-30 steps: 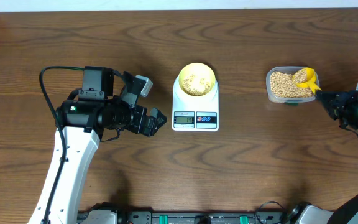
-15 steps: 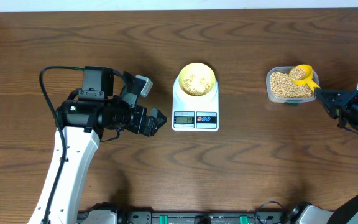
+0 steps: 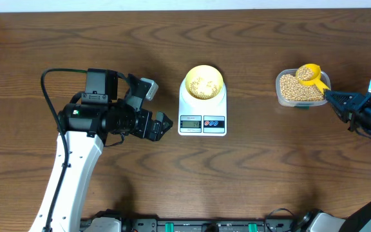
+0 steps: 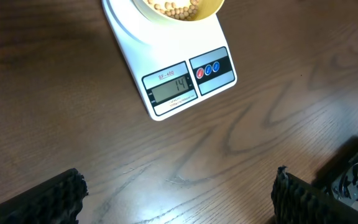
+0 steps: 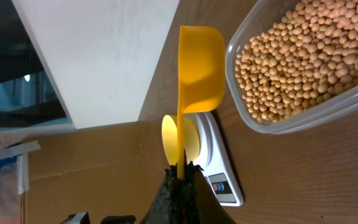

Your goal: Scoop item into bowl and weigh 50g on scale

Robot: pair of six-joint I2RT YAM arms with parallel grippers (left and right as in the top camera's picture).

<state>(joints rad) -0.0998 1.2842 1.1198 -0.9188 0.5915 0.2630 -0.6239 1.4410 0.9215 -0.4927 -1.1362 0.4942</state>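
The white scale [image 3: 202, 111] stands mid-table with the pale yellow bowl [image 3: 203, 82] on its platform, a thin layer of beans [image 3: 202, 84] inside. More beans [image 3: 294, 91] fill a clear tub [image 3: 279, 92] at the right. My right gripper [image 3: 332, 96] is shut on the handle of a yellow scoop [image 3: 308, 74], which hangs over the tub's far side, loaded with beans. In the right wrist view the scoop [image 5: 199, 68] is seen side-on, with the bowl [image 5: 191, 142] and scale [image 5: 219, 158] behind it. My left gripper [image 3: 163, 124] stands open left of the scale [image 4: 185, 78], holding nothing.
The scale's display [image 4: 173, 87] shows a number, with three round buttons [image 4: 208, 70] beside it. A pale wall [image 5: 98, 56] rises past the table's far edge. Bare wood lies between the scale and the tub [image 5: 309, 62].
The scoop has come up out of the beans in the tub, levelled and shifted slightly left and toward the far edge, now carrying beans. The left arm has not moved.
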